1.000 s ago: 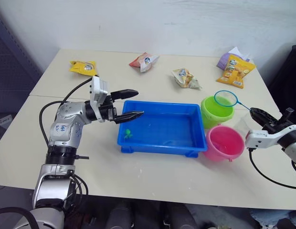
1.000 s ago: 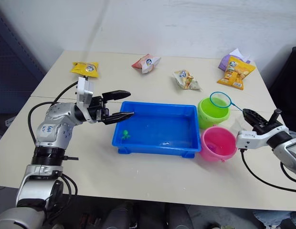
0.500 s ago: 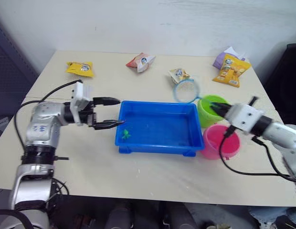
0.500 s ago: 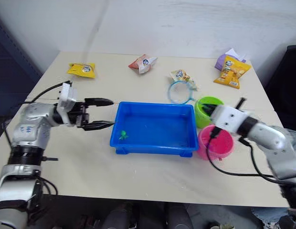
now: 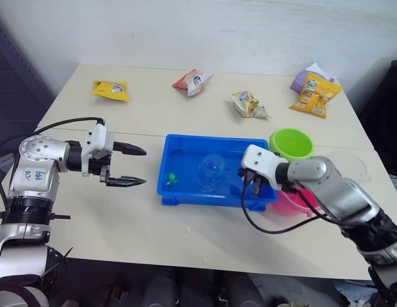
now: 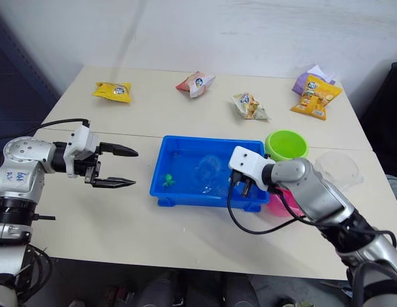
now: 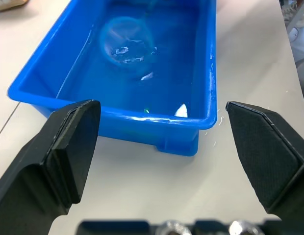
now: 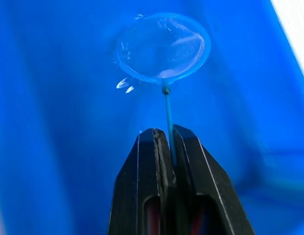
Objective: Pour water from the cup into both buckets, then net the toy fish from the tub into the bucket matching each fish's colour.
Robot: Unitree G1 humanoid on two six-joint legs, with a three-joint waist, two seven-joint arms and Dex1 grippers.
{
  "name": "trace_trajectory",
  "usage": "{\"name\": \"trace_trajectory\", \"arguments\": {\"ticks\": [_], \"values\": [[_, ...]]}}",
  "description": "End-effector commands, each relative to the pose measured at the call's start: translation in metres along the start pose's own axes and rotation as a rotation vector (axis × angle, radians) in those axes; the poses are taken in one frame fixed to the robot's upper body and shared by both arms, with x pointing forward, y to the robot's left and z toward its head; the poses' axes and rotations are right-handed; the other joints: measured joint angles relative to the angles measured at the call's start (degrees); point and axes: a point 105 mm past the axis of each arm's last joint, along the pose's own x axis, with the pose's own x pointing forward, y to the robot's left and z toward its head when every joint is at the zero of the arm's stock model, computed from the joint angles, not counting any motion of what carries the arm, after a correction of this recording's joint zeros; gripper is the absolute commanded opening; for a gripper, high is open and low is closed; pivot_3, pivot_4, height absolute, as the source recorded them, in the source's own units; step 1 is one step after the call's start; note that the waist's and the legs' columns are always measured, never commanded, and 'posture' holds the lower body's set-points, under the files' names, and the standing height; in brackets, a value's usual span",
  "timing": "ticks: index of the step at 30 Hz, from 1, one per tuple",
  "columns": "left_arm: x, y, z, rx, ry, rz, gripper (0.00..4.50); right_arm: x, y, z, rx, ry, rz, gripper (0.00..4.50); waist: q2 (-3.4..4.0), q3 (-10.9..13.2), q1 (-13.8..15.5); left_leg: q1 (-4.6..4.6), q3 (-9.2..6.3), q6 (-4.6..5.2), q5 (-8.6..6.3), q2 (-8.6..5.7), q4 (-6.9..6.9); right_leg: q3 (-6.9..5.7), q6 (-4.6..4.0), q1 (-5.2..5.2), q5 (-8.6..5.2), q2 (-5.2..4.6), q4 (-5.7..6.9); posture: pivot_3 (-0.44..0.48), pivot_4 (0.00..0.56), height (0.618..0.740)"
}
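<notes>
right gripper [image 8: 167, 147] pinches the thin handle of the round, blue-rimmed clear-mesh net [image 8: 163, 47] inside the glossy rectangular blue plastic tub [image 5: 186, 195]; left gripper [image 5: 137, 166] spread wide.

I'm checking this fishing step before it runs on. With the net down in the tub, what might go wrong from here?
1. The right hand pinches only the net's thin handle, so the net may twist or slip when swept through water.
2. The hoop sits mid-tub, apart from the green fish near the tub's left end; a sweep may push it away.
3. The pink bucket lies under the right arm, so lifting out could knock it.
</notes>
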Motion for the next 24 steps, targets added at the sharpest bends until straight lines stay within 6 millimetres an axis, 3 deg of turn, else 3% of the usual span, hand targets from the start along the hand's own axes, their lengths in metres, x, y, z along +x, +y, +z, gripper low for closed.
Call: {"name": "trace_trajectory", "arguments": {"ticks": [1,8,16,19,24], "values": [[0.001,-0.003,0.004,0.031,0.005,-0.001,4.41,0.012,0.007,0.011,-0.020,-0.009,0.077,0.00,0.00,0.00,-0.09,0.00,0.01,0.00,0.00,0.00,0.00,0.00,0.00,-0.01,0.00,0.00,0.01,0.000,0.150,0.738],[0.002,-0.007,-0.002,0.021,0.022,-0.003,4.41,0.032,0.018,0.038,-0.041,-0.052,0.174,0.00,0.00,0.00,-0.14,-0.56,0.22,-0.03,0.12,0.00,0.15,0.12,0.00,-0.74,0.00,0.02,0.44,0.000,0.150,0.738],[0.001,-0.011,-0.006,-0.002,0.014,0.018,4.41,0.044,0.044,0.060,-0.015,-0.136,0.258,0.00,0.00,0.00,-0.12,-0.64,0.19,-0.02,0.12,0.00,0.16,0.08,0.00,-0.76,0.00,0.00,0.40,0.000,0.150,0.738],[0.002,-0.013,-0.006,-0.009,0.011,0.021,4.41,0.044,0.053,0.067,0.016,-0.180,0.283,0.00,-0.01,-0.01,-0.12,-0.64,0.18,-0.02,0.12,0.00,0.16,0.08,0.00,-0.76,0.00,0.00,0.41,0.000,0.150,0.738],[0.002,-0.013,-0.006,-0.016,0.007,0.023,4.41,0.031,0.051,0.070,0.087,-0.238,0.279,0.00,-0.01,-0.01,-0.26,-0.63,0.18,-0.03,0.12,0.01,0.16,0.08,0.00,-0.76,0.00,0.02,0.43,0.000,0.150,0.738]]}}
